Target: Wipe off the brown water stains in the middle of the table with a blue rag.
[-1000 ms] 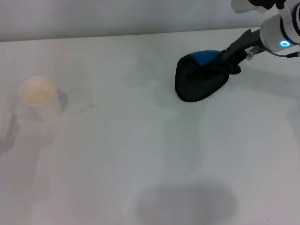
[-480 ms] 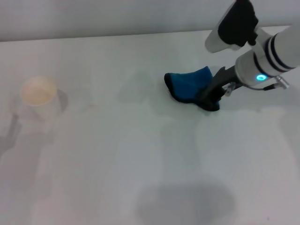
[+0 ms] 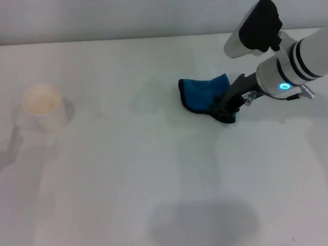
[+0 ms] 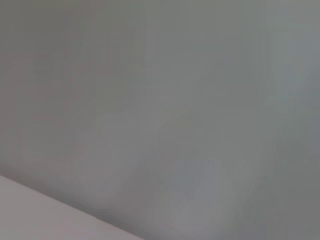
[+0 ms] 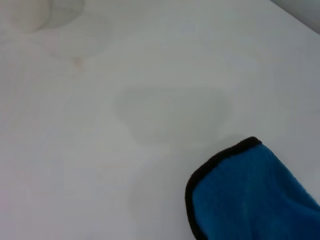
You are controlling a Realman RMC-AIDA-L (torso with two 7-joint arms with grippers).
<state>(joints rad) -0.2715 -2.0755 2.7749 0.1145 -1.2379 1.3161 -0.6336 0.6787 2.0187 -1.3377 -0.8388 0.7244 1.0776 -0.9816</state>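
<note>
Wiping is the step in hand, as I judge it. In the head view the right claw [image 3: 224,106] is closed on the blue rag [image 3: 201,94] and presses it down on the desk [image 3: 154,195], toward the far right part of the desk, a little inward from the far edge. The rag spreads out from the claw toward the left edge. The brown stain [image 3: 151,95] shows only as a faint patch well to the left of the rag. A white paper cup [image 3: 43,106] stands close to it, near the left edge.

The left wrist view shows only a plain grey surface and a pale strip; the left claw is not seen in any view.

In the right wrist view the black-edged corner of the rag [image 5: 250,192] lies flat on the desk, and the stain [image 5: 170,112] is a small brownish spot at the upper left, far from this corner. The claw's own fingers do not show here.

The next move, I think, calls for dragging the rag across the spot toward the left edge, with steady pressure downward.
</note>
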